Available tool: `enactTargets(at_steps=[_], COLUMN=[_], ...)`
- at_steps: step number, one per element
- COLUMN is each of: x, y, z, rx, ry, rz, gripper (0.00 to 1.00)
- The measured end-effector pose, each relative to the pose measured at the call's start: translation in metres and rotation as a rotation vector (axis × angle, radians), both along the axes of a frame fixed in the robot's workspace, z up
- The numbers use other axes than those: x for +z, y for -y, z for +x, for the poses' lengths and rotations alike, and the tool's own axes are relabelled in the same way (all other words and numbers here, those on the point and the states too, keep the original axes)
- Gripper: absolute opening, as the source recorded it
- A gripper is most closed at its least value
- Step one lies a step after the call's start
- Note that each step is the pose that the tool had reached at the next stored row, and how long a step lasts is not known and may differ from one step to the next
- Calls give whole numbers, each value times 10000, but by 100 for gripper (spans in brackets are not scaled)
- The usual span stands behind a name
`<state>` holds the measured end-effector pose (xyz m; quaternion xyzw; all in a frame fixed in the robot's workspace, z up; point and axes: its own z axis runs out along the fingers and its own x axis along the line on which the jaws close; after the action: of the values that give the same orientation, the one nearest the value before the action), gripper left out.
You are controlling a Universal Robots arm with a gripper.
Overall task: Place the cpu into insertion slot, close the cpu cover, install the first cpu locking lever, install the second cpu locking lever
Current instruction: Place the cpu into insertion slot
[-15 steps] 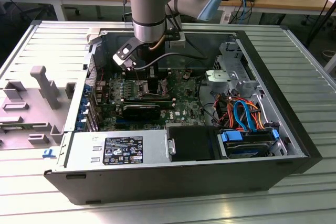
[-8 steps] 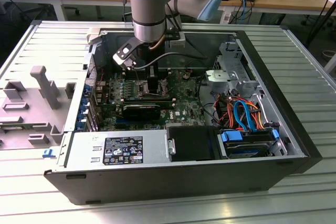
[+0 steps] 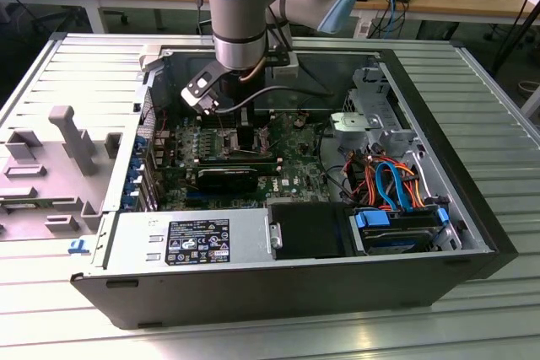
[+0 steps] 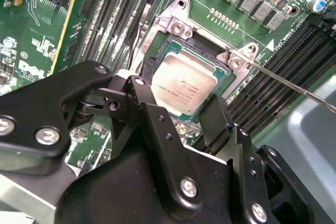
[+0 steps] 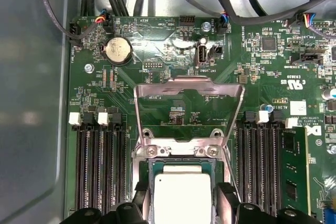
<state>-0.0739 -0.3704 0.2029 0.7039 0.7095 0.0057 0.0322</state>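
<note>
Silvery-grey cpu [image 5: 182, 195] lies flat in the insertion slot [image 5: 178, 149] on the green board [image 5: 157, 51]. Your gripper [image 4: 178, 100] straddles the chip with its fingers spread to either side, not clamping it. The cpu cover [image 5: 189, 84] is tilted up, open, at the slot's edge.

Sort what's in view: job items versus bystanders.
Job: cpu, insertion slot, cpu cover raised open, locking lever, gripper at the cpu.
Bystanders: coin battery, memory stick, power supply, orange and blue cables.
</note>
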Motion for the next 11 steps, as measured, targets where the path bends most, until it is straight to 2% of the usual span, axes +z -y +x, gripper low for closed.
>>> enactTargets(at_steps=[5, 7, 8, 9, 11], x=[99, 107, 107, 107, 108], y=[0, 0, -1, -1, -3], z=[0, 1, 3, 6, 14], rx=[0, 1, 2, 0, 0], ry=[0, 1, 0, -2, -14], rz=[10, 38, 105, 112, 110], gripper=[62, 62, 62, 54, 54])
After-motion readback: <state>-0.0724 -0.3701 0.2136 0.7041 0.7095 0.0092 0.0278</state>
